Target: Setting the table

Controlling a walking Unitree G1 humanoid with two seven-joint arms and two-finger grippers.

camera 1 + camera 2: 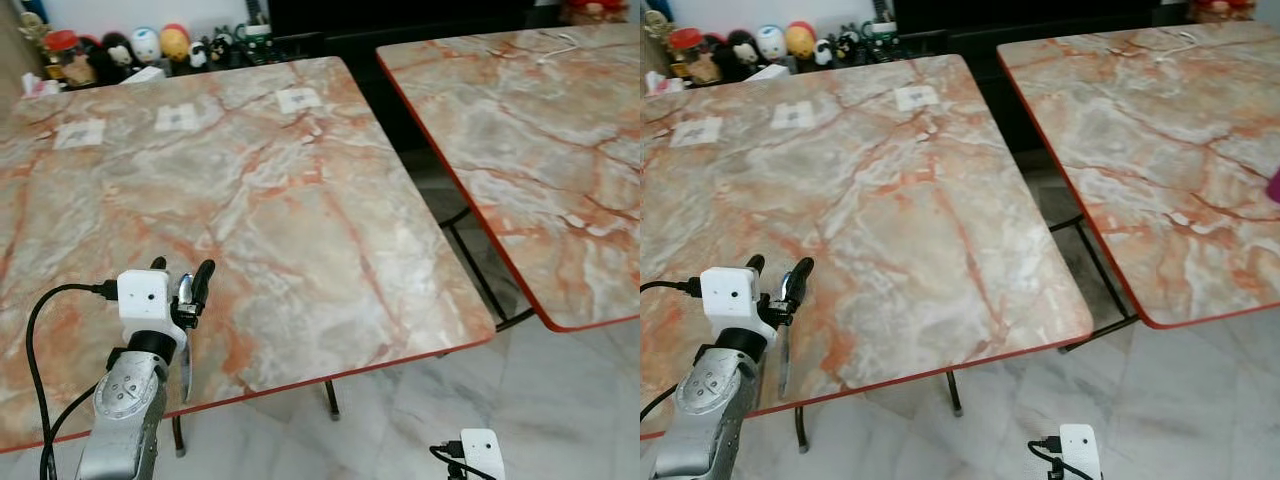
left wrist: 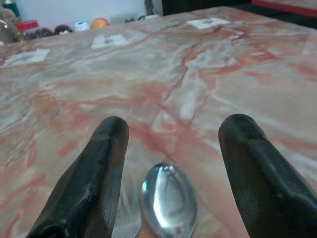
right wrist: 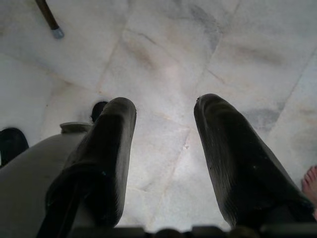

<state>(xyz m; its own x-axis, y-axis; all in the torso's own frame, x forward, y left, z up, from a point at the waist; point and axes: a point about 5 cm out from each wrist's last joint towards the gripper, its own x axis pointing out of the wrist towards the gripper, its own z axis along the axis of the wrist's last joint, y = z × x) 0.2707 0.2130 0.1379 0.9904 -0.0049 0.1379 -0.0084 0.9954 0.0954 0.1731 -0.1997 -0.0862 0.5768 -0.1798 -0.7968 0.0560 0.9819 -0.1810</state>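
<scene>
A silver spoon [image 2: 168,201] lies between the two black fingers of my left gripper [image 2: 173,124], bowl forward, and neither finger touches it. The gripper [image 1: 182,266] is open and held low over the near left part of the orange-veined marble table [image 1: 300,220]. The spoon's handle [image 1: 186,370] runs back towards the table's front edge under the wrist. My right gripper [image 3: 166,114] hangs open over the pale tiled floor with nothing between its fingers; its white wrist camera [image 1: 482,452] shows below the table's front edge.
A second marble table [image 1: 540,130] stands to the right across a narrow gap. Three white paper tags [image 1: 176,117] lie along the first table's far side. Toy figurines [image 1: 150,45] line the back. A table leg [image 3: 48,17] and a person's toes [image 3: 311,181] are on the floor.
</scene>
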